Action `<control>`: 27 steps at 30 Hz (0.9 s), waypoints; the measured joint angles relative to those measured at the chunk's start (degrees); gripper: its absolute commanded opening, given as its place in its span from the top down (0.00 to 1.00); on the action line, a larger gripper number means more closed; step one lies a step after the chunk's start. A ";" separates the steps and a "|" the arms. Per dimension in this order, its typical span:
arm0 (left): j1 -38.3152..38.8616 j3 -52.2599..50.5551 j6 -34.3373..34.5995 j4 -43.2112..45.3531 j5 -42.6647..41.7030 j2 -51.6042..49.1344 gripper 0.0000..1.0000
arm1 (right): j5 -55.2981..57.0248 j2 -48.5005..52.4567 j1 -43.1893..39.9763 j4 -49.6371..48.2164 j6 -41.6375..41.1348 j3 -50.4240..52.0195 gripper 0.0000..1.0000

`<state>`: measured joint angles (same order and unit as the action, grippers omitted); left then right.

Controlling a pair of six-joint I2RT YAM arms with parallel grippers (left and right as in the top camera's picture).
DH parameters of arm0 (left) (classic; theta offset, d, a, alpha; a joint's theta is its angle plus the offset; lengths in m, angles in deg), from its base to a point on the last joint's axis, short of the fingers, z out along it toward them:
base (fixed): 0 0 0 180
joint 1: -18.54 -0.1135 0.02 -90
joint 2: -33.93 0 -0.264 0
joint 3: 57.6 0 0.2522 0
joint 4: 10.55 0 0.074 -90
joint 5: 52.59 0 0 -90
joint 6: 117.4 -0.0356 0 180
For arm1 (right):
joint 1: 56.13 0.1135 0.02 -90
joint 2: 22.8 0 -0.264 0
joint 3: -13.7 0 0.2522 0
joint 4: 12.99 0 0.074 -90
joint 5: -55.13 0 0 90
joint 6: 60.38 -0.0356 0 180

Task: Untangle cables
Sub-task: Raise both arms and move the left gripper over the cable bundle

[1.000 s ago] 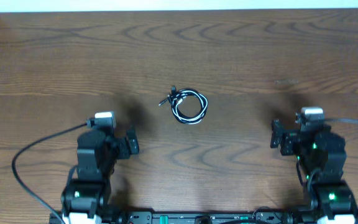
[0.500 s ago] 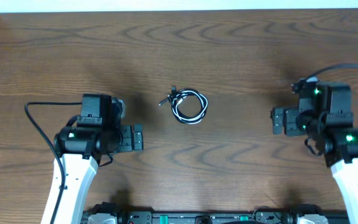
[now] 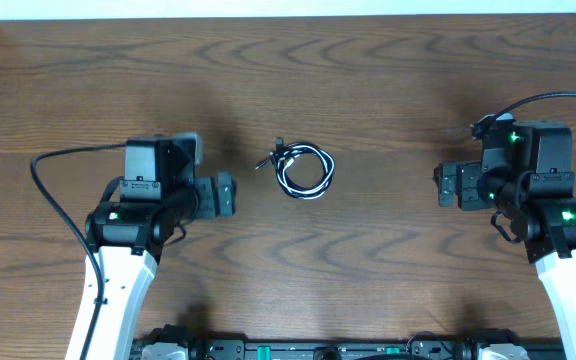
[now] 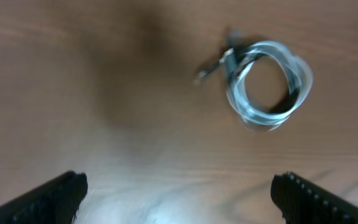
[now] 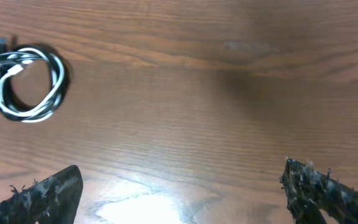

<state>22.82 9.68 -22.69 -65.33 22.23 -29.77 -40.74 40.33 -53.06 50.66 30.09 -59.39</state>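
Cables [image 3: 303,170]: one small coil of black and white cord lying flat on the wooden table [image 3: 388,80], between the two grippers and touching neither.

Left gripper [image 3: 220,194]: jaws spread wide, nothing between them. The coil sits just beyond its fingertips, a little to the far side. Left wrist view is blurred; the coil [image 4: 269,87] shows ahead and off to the right of the gap between the fingers [image 4: 61,196].

Right gripper [image 3: 448,186]: jaws likewise spread fully, holding nothing. The coil is well apart from it, across bare wood. In the right wrist view the coil [image 5: 28,82] lies far ahead at the left edge, well outside the line of the fingers [image 5: 319,186].

Shape: a near-round ring of several turns, slightly stretched. A short tail with small plug ends sticks out of the ring on the side facing the left gripper, angled toward the table's far edge. Long axis runs diagonally, from that tail across the ring toward the near side of the right gripper.
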 measured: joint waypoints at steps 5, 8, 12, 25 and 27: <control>0.00 0.04 2.10 10.93 -4.20 -0.09 0.00 | -2.86 0.02 0.00 -0.07 0.00 0.00 0.01; 0.00 0.13 4.24 15.08 -5.16 -0.46 0.00 | -3.76 0.04 0.00 -0.20 0.00 0.00 0.01; 0.04 2.69 5.66 13.60 -5.40 -2.64 0.00 | -4.39 0.26 0.00 -0.15 -0.02 0.00 0.01; 0.11 13.38 16.35 -6.43 9.11 -11.74 0.00 | -4.85 0.68 0.00 -0.46 -1.38 0.00 0.01; 0.11 13.38 17.59 -6.23 9.35 -13.09 0.00 | -4.85 0.68 0.00 -0.46 -1.40 0.00 0.01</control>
<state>22.93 23.06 -5.09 -71.55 31.58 -42.87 -45.59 41.01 -53.06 50.20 28.69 -59.39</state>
